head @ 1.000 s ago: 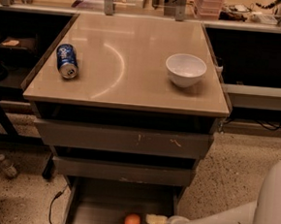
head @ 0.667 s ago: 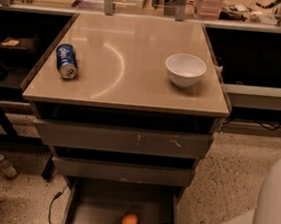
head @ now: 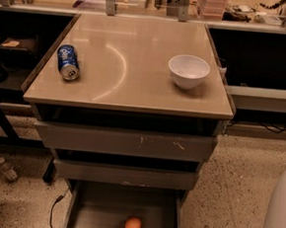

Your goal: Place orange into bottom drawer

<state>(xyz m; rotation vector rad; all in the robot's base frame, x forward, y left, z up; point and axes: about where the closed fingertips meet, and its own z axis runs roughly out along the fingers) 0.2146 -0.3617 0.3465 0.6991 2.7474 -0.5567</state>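
The orange (head: 133, 226) lies on the flat grey floor of the open bottom drawer (head: 96, 211), near its front middle, with nothing touching it. The drawer is pulled out below the two upper drawers with scratched grey fronts (head: 126, 142). My gripper is out of view; only a white part of my arm (head: 279, 216) shows at the lower right edge, apart from the drawer.
A blue soda can (head: 68, 62) lies on its side on the tan tabletop (head: 125, 85) at the left. A white bowl (head: 188, 71) stands at the right. A small bottle (head: 6, 169) and a black cable (head: 54, 208) lie on the speckled floor at left.
My gripper and forearm, which were beside the orange in the drawer, have drawn back to the right and out of view. The orange stays in the drawer.
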